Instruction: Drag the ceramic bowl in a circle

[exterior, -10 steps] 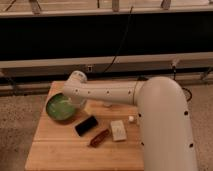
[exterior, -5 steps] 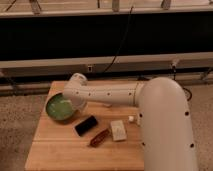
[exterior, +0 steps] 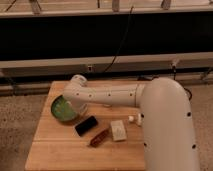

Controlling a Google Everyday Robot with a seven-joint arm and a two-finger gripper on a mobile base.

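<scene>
The green ceramic bowl (exterior: 62,109) sits on the left side of the wooden table (exterior: 55,150). Its right edge is covered by my arm. My white arm reaches from the right across the table, bends at the wrist (exterior: 76,84) and comes down to the bowl. My gripper (exterior: 75,106) is at the bowl's right rim, mostly hidden behind the wrist.
A black flat object (exterior: 86,125) lies just right of and in front of the bowl. A brown object (exterior: 98,137) and a pale block (exterior: 118,130) lie further right. A small white item (exterior: 131,119) is near my arm's base. A dark wall runs behind the table.
</scene>
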